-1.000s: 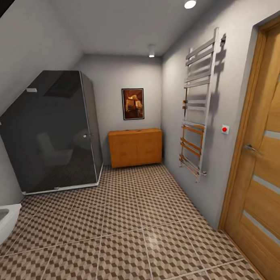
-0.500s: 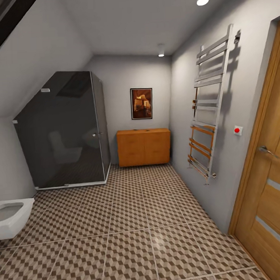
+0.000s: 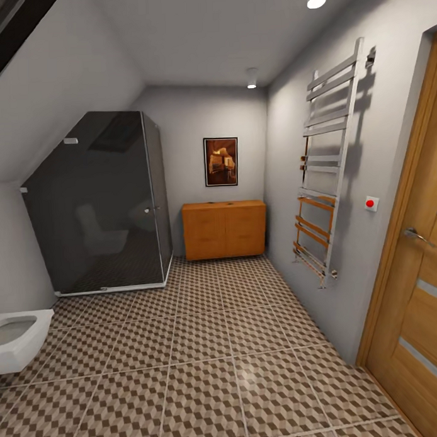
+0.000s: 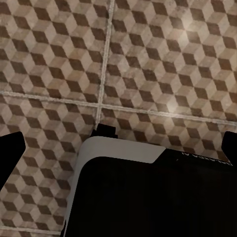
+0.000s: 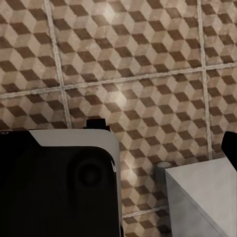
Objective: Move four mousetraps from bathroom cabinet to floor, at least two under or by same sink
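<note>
bathroom floor (image 3: 205, 370): cube-pattern tiles | standing on it: cabinet (image 3: 224, 229) at far wall; shower cubicle (image 3: 98, 204) beside it

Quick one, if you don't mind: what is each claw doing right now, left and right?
Left claw: cannot be told; dark tips show at the picture's edges over the bathroom floor, nothing visibly held.
Right claw: likewise cannot be told.

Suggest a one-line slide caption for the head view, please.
Bathroom ahead: orange-brown cabinet against the far wall, dark glass shower left, towel rail and wooden door right, cube-patterned floor.
</note>
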Tool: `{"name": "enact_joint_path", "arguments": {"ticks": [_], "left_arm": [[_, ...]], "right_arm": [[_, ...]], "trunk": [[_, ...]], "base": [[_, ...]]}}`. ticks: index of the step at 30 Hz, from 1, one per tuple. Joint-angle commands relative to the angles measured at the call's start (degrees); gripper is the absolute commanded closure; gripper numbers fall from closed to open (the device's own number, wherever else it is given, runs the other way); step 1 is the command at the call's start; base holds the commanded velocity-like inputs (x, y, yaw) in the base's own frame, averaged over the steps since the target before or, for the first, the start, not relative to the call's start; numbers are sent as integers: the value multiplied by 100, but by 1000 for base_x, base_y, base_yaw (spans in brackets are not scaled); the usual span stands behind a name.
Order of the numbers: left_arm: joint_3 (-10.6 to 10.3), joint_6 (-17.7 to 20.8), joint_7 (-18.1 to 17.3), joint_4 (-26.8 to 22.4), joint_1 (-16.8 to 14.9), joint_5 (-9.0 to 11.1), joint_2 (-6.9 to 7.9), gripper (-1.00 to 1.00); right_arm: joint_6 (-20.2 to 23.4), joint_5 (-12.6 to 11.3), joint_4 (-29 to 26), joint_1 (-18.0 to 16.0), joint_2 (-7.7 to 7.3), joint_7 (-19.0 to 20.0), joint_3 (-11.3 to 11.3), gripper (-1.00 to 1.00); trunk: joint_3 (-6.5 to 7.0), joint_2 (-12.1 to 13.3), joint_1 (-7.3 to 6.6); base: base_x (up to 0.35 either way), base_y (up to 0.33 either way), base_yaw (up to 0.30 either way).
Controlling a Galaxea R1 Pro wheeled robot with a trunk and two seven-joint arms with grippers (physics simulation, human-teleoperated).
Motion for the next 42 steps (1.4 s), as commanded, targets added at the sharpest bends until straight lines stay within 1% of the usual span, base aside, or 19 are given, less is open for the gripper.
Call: {"name": "enact_joint_path", "arguments": {"ticks": [1,9,23,29,42], "left_arm": [[30,-18,5,5,-5,13,-1,-100],[30,-18,5,5,-5,13,-1,-100],[30,-18,5,5,-5,13,-1,-100],[30,-12,5,5,-5,13,2,-100],[30,-9,5,5,-5,13,7,-100]], "right_arm": [[-31,40,15,-8,2,-13,-22,-100],[-31,198,15,-8,7,-15,-23,-100],[-31,258,15,-8,10,-9,-26,-100],[-31,261,15,-8,9,-7,-27,-100],[-7,255,15,-8,16,-15,-29,-100]], "trunk": [[-9,-6,1],[-9,-6,1],[-9,-6,1],[-9,-6,1],[-9,-6,1]], "base": [[0,0,1],[0,0,0],[20,0,0],[223,0,0],[305,0,0]]}}
